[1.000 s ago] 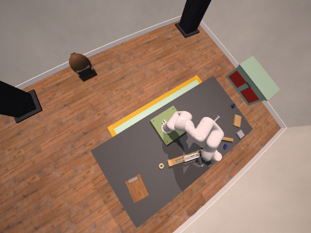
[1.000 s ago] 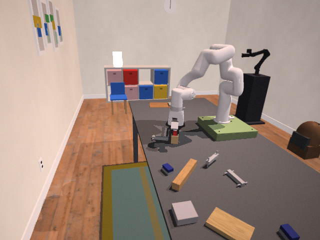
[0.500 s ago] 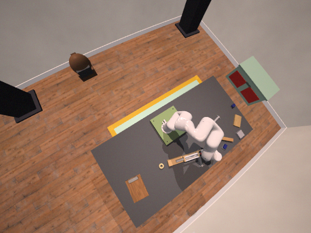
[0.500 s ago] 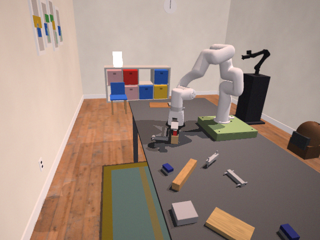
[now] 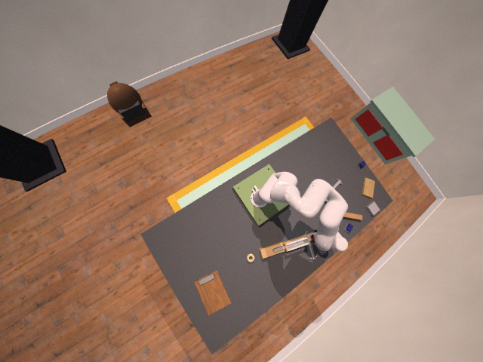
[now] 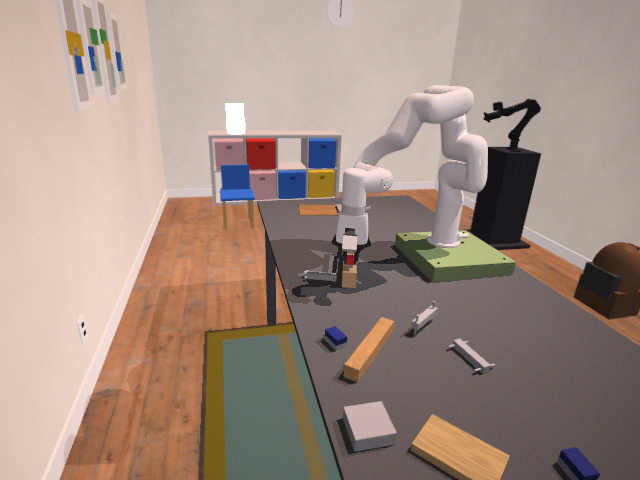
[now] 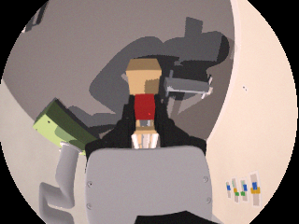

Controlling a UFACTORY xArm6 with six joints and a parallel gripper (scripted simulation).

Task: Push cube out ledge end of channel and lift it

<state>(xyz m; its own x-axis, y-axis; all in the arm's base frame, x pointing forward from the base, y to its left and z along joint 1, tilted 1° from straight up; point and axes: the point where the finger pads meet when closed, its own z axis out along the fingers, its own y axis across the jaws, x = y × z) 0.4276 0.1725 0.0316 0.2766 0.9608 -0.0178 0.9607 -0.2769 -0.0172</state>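
The wooden channel (image 5: pixel 286 246) lies on the grey table, and I see it end-on in the exterior view (image 6: pixel 349 276). My gripper (image 6: pixel 351 254) points down over its near end and is shut on the red cube (image 7: pixel 144 107). The cube also shows in the exterior view (image 6: pixel 351 259), just above the tan end of the channel (image 7: pixel 142 74) and low over the table. The dark fingers flank the cube on both sides in the wrist view. A grey T-shaped tool (image 6: pixel 317 275) lies on the table next to that end and also shows in the wrist view (image 7: pixel 187 85).
The arm's green base plate (image 6: pixel 454 255) is to the right. A wooden bar (image 6: pixel 369 348), a blue-topped block (image 6: pixel 335 336), two grey tools (image 6: pixel 423 317) (image 6: pixel 471 356), a grey block (image 6: pixel 369 425) and a wooden board (image 6: pixel 459 454) lie nearer the camera. A tape ring (image 5: pixel 250 255) and a clipboard (image 5: pixel 212 292) lie beyond the channel's other end.
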